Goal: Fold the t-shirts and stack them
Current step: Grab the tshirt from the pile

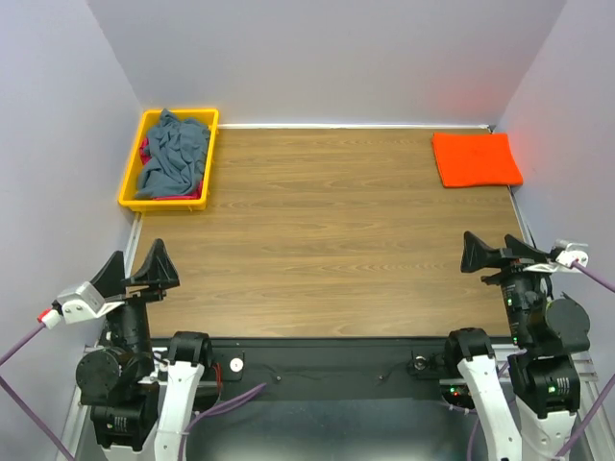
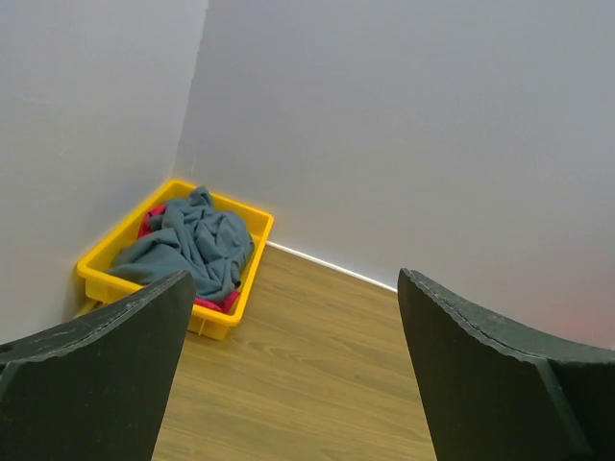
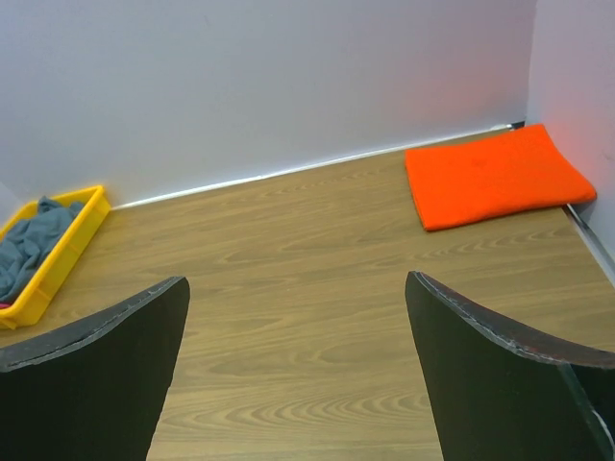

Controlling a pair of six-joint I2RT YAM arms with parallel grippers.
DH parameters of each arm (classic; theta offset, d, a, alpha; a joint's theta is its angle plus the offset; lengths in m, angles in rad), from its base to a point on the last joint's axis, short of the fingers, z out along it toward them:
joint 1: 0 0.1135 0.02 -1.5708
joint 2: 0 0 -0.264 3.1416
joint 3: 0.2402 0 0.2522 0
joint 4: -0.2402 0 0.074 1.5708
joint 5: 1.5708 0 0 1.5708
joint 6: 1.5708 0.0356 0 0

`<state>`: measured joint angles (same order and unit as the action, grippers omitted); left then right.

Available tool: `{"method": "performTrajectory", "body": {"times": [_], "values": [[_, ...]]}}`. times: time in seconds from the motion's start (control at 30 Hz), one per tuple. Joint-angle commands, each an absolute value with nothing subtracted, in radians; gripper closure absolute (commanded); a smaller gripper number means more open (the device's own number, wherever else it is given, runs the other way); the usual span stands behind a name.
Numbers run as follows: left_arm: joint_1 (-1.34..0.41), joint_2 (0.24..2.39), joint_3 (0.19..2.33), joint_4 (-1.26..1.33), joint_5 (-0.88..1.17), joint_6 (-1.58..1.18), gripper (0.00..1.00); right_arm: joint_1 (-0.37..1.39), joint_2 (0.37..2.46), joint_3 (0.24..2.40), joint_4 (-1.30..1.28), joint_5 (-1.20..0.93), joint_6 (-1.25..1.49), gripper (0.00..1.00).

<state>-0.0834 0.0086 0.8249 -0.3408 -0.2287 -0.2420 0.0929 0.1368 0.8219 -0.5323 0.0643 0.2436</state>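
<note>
3 shirts in play: 1 orange shirt (image 1: 477, 158) lies folded flat at the table's (image 1: 327, 250) far right corner. 1 grey-blue shirt (image 1: 173, 154) sits crumpled in the 1 yellow bin (image 1: 130, 178) at the far left, with 1 pink shirt (image 1: 145, 149) peeking out beneath it. 2 arms sit tucked back at the near edge. The left gripper (image 1: 137, 252) and right gripper (image 1: 487, 238) hover over the near corners, jaws spread wide.
</note>
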Motion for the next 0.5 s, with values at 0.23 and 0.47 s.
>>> {"method": "performTrajectory", "body": {"times": [0.23, 0.47], "values": [[-0.08, 0.07, 0.724, -0.242, -0.236, -0.389, 0.01, 0.1, 0.242, 0.838, -0.517, 0.041, 0.322, 0.0], [-0.08, 0.436, 0.698, -0.167, -0.244, -0.573, 0.01, 0.1, 0.455, 0.804, -0.517, 0.052, 0.417, 0.0]]}}
